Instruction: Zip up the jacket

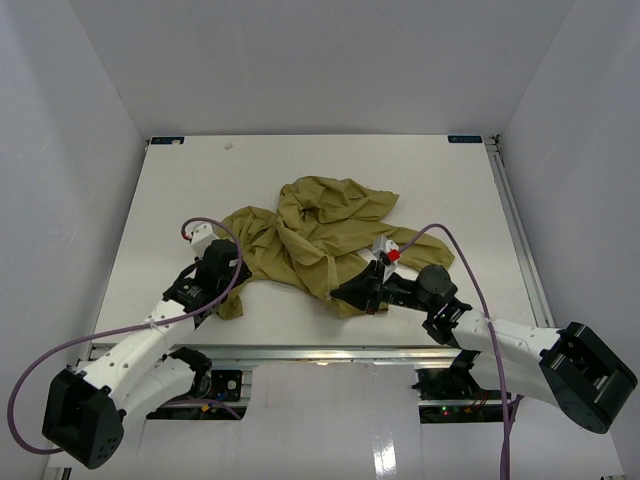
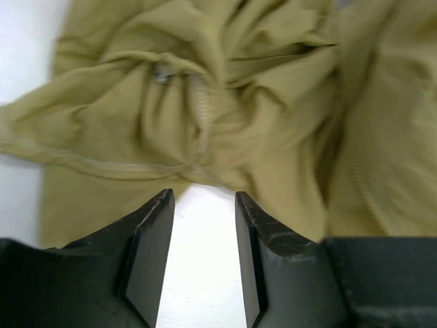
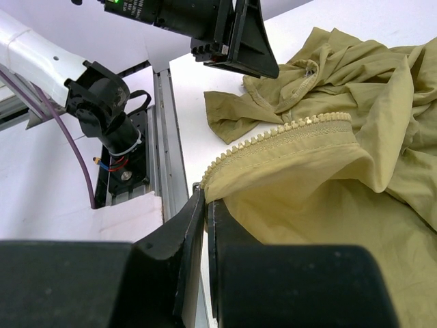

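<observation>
The jacket was lying in a crumpled heap mid-table, bunched toward the near edge and nowhere near flat. The right gripper had its jaws pinched almost together on the hem corner, right where the row of zipper teeth ends, so that side looked anchored. The left gripper sat partly open above the jacket's left part, with only bare table between its fingers and nothing held.

Its wrist view showed a small metal bit among the folds (could be the slider, too blurry to swear to it). My take: the step in hand was finding the other zipper half. I'd go for the stitched edge by that metal bit, pinch one layer only, then ease it away from the right gripper so both halves lie straight. Thin fabric like this would drag extra folds along easily.
</observation>
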